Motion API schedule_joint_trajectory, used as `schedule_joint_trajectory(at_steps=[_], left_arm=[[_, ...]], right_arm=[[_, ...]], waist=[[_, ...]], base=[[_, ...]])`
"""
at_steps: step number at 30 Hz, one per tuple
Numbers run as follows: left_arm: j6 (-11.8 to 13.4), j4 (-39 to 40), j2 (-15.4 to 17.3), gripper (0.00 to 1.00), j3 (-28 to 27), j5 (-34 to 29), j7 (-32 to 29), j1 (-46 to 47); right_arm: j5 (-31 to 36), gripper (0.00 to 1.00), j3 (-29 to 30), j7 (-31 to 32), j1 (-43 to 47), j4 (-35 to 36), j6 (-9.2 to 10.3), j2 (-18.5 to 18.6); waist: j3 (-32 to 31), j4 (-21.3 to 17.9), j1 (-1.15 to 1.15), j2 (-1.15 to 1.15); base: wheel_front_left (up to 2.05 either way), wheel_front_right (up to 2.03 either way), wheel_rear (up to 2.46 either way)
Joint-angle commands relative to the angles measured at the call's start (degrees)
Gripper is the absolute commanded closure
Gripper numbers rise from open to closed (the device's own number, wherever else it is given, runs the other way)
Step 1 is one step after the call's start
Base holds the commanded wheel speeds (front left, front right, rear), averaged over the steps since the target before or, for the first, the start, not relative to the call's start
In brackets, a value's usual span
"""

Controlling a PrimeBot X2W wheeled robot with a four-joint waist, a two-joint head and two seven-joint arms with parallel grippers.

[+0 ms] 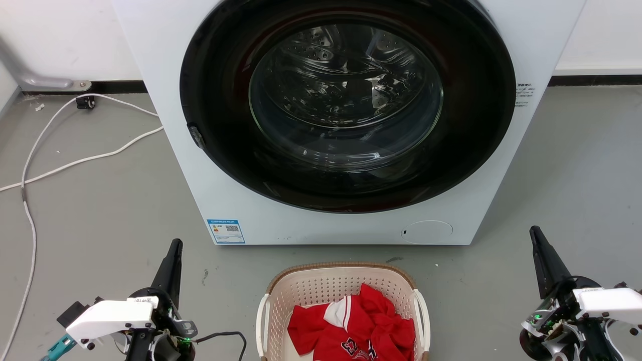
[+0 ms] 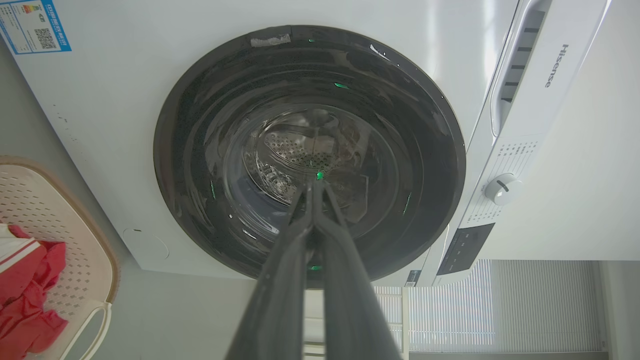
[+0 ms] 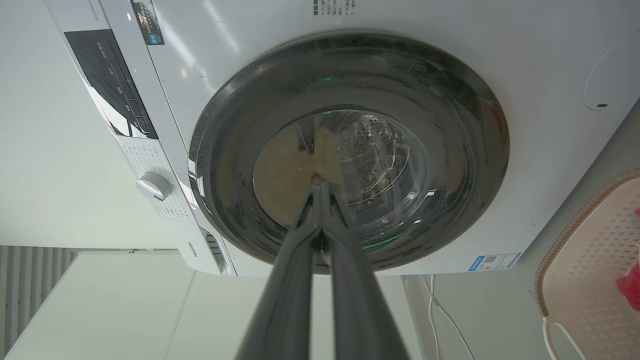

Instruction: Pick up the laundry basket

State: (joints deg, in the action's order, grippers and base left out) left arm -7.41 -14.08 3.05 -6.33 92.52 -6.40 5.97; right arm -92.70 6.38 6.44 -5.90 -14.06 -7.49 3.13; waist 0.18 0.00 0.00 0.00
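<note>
1. Rounded-rectangular beige perforated plastic laundry basket (image 1: 321,288) with a brown woven-look rim stands on the grey floor at 6 o'clock of the head view, just before the white front-loading washer (image 1: 170,150). A crumpled red-and-white garment (image 1: 361,326) lies inside.
2. Left tool (image 1: 175,245): both dark fingers pressed together, nothing between them, tips toward 12 o'clock. Right tool (image 1: 534,231): same state, fingers together and empty.
3. Key relation: the basket sits between the two tools, touching neither. From the left tool it lies toward 4 o'clock; from the right tool, toward 8 o'clock.
4. White side handles: left handle (image 1: 261,321) faces the left arm, right handle (image 1: 423,313) faces the right arm. Judgement: a two-arm lift, each tool turning inward and down.
5. The left tool looks slightly nearer. The basket's near end is cut off by the frame, so its long axis is uncertain.
6. Writing: "Hisense" (image 2: 550,65) reads on the washer's drawer front in the left wrist view. The blue-bordered label with QR code (image 1: 225,230) and the small side sticker (image 1: 522,95) are too small to read. The garment's print is partly out of frame.
</note>
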Motion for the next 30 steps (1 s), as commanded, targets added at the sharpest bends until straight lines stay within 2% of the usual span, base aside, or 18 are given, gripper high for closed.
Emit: schedule_joint_trajectory(at_steps=[1,6,7,11,17,30], left_arm=[[-0.2,-0.1,0.0,1.0,-0.2,0.0,-0.2,0.6],[-0.2,-0.1,0.0,1.0,-0.2,0.0,-0.2,0.6],[0.0,-0.2,0.0,0.0,0.0,0.0,0.0,-0.1],[0.1,-1.8,-0.3,0.0,0.3,-0.1,0.2,-1.8],[0.1,-0.2,-0.3,0.0,0.6,-1.6,2.0,-2.5],[0.0,1.0,-0.3,0.0,-2.3,-7.9,5.4,-3.3]], right_arm=[[0.4,1.0,0.1,0.1,-0.7,-0.1,0.0,-0.2],[0.4,1.0,0.1,0.1,-0.7,-0.1,0.0,-0.2],[0.0,0.0,0.0,0.1,0.1,-0.1,-0.01,0.0],[0.1,0.0,-0.2,-0.1,1.8,-1.7,0.01,-0.3],[2.0,0.0,-1.2,-1.9,2.6,-0.6,0.01,-0.2],[10.8,0.0,-0.2,-5.4,3.5,1.8,0.01,-0.2]], waist=[[0.0,0.0,0.0,0.0],[0.0,0.0,0.0,0.0],[0.0,0.0,0.0,0.0],[0.0,0.0,0.0,0.0],[0.1,0.0,0.0,0.0],[0.3,0.0,0.0,0.0]], base=[[0.0,0.0,0.0],[0.0,0.0,0.0],[0.0,0.0,0.0],[0.0,0.0,0.0],[0.0,0.0,0.0],[0.0,0.0,0.0]])
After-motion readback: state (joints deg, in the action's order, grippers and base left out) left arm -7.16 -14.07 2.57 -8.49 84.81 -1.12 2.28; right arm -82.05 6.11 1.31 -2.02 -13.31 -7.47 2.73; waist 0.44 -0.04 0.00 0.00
